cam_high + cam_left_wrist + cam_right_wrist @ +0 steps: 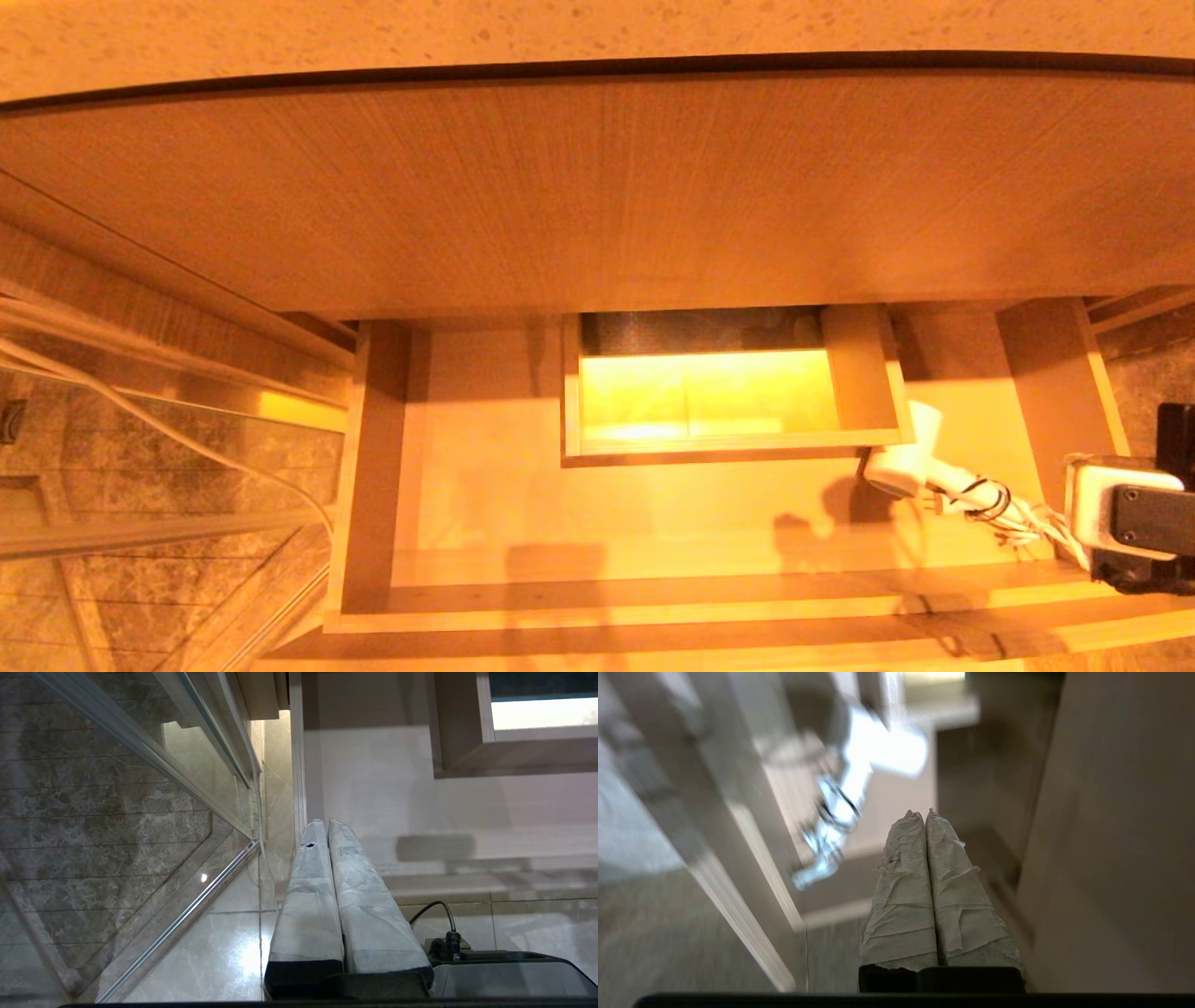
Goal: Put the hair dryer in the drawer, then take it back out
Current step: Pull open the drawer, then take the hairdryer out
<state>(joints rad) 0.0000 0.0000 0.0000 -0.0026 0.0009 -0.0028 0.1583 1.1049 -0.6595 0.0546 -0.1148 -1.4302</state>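
Note:
The drawer [597,597] is pulled out wide, and its pale floor [420,807] also shows in the left wrist view. The white hair dryer [907,459] lies on that floor at the right, beside the boxed cut-out, its bundled cord [994,504] trailing right. It appears blurred in the right wrist view, hair dryer [882,749] ahead of the fingers and apart from them. My right gripper [1075,509] hangs at the drawer's right end just past the cord, shut with nothing in it [924,814]. My left gripper [325,822] is shut and empty at the drawer's left side.
A boxed cut-out [728,446] stands in the drawer's middle back. Above it hangs a tall wood-grain panel [597,187] under a speckled counter [597,28]. A glass partition [140,448] and a white cable [187,439] lie to the left, over marble floor.

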